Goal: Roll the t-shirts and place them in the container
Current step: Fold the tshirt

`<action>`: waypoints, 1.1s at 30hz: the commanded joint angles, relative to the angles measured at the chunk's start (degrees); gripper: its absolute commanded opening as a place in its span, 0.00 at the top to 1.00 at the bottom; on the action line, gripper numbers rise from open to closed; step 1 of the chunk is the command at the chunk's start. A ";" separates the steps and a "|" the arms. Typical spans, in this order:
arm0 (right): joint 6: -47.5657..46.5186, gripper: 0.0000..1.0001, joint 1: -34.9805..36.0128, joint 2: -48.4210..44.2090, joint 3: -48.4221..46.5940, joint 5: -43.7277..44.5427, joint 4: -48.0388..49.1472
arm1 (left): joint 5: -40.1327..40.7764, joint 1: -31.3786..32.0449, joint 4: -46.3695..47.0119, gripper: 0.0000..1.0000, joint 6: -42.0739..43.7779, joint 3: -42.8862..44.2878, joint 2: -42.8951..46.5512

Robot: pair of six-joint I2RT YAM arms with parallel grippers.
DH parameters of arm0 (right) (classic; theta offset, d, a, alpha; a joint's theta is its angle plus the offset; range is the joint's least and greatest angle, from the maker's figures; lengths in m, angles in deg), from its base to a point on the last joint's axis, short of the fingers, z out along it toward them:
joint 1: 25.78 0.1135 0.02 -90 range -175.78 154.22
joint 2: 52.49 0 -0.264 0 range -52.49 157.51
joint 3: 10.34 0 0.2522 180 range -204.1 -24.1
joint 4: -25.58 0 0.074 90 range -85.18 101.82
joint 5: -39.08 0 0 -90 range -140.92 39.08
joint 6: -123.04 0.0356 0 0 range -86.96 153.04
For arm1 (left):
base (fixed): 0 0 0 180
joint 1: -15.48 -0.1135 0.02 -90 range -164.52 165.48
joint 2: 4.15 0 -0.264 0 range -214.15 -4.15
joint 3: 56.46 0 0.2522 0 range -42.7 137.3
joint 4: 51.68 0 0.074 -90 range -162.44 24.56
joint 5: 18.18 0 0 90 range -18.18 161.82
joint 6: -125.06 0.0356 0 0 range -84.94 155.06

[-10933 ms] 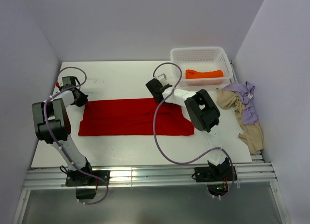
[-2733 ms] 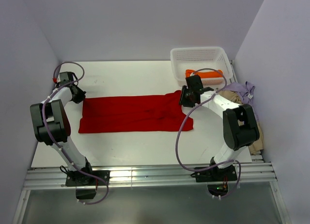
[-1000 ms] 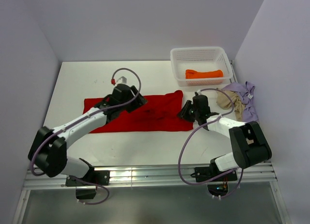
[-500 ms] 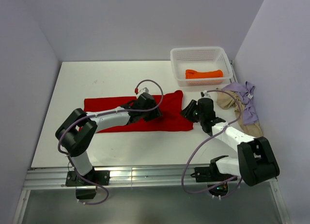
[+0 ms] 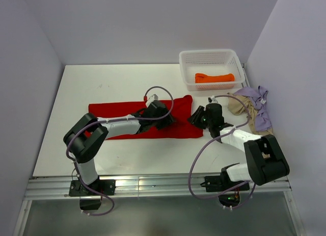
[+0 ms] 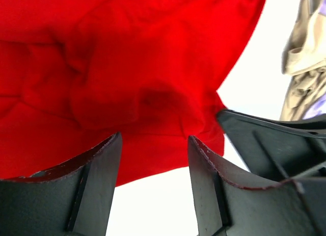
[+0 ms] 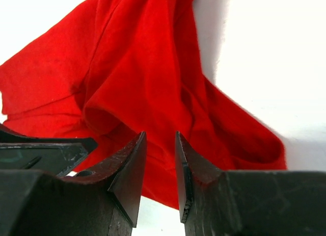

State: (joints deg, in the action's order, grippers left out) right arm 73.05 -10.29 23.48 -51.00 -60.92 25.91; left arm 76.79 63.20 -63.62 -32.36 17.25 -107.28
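Note:
The red t-shirt (image 5: pixel 122 119) lies flat as a long band across the white table. My left gripper (image 5: pixel 165 122) hovers low over its right part, jaws open; in the left wrist view the left gripper (image 6: pixel 154 139) has nothing between its fingers, with red cloth (image 6: pixel 127 68) beyond. My right gripper (image 5: pixel 195 117) is at the shirt's right end. In the right wrist view the right gripper (image 7: pixel 160 136) stands narrowly open, and the rumpled red cloth (image 7: pixel 137 68) shows through the gap, not pinched. The two grippers face each other, close together.
A white mesh basket (image 5: pixel 209 53) at the back right holds a rolled orange t-shirt (image 5: pixel 215 77). A beige t-shirt (image 5: pixel 243 106) and a lavender t-shirt (image 5: pixel 261 111) lie heaped by the right wall. Walls close in on both sides.
My left gripper has swept right along the red t-shirt, from its left end to its right part. The right gripper has stayed at the shirt's right end.

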 commanded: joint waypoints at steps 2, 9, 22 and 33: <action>-0.02 0.64 -0.46 1.29 -0.70 -2.92 5.34 | 2.58 2.02 6.87 0.41 -3.25 -1.85 0.13; -0.11 0.65 -0.46 2.61 -1.41 -3.01 5.07 | 6.01 3.95 5.20 0.41 -7.63 -1.58 -1.46; 0.24 0.65 -0.89 2.43 -1.32 -3.45 5.77 | 16.73 6.06 5.39 0.42 -13.79 -1.42 -3.12; 0.77 0.66 -1.25 5.25 -2.28 -5.47 6.13 | 23.32 7.03 1.34 0.44 -12.04 3.69 -4.89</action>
State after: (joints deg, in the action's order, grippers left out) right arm 73.66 -10.93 28.07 -51.11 -65.35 29.60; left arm 95.35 69.96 -60.84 -45.12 18.71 -112.76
